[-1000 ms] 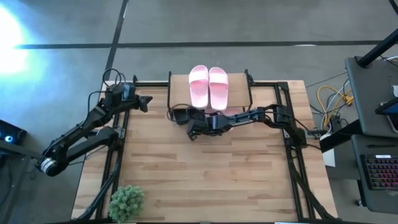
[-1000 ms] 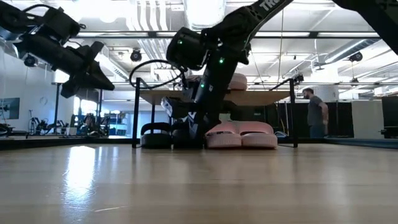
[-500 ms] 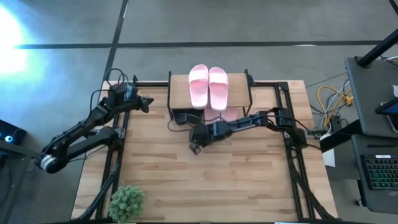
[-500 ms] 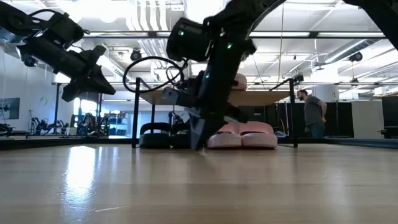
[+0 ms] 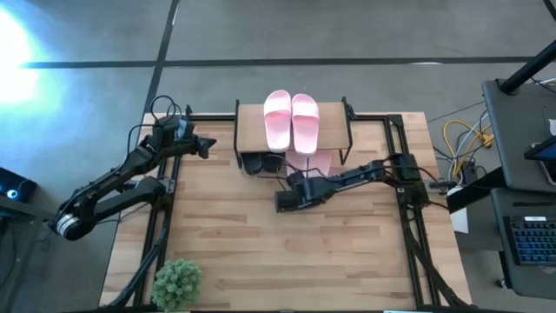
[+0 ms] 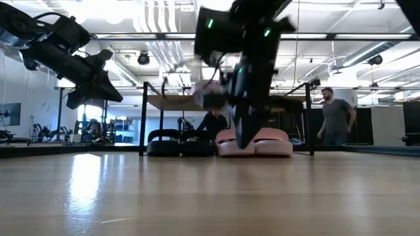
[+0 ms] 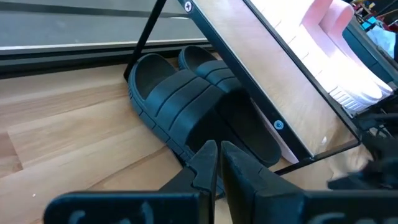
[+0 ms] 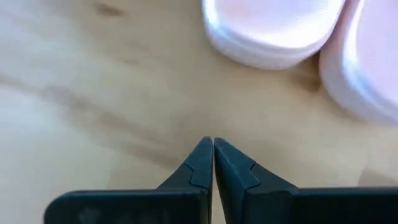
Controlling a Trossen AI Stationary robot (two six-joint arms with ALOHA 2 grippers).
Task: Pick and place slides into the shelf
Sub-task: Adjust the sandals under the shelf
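The shelf point(image 5: 334, 129) stands at the table's far edge with two pale pink slides point(image 5: 293, 120) lying on its top board. Under it, on the tabletop, two black slides point(image 5: 261, 163) sit left and two more pink slides point(image 5: 320, 160) sit right; the low view shows the black slides point(image 6: 178, 145) beside the pink slides point(image 6: 254, 144). My right gripper point(image 5: 280, 204) is shut and empty, pointing down at bare table just in front of the shelf; its wrist view shows two pink slides point(image 8: 280, 31) ahead. My left gripper point(image 5: 210, 143) hovers shut and empty left of the shelf, facing the black slides point(image 7: 186, 106).
A small green plant point(image 5: 176, 283) sits at the table's near left corner. The black frame rails point(image 5: 165, 217) run along both table sides. A person point(image 6: 336, 123) stands in the room behind the table. Bare wood point(image 5: 287, 252) fills the table's middle and near part.
My right gripper has drawn back from the black slides under the shelf toward the table's near edge, then shifted right, and now hangs in front of the pink slides. The person in the background has stepped a little to the right.
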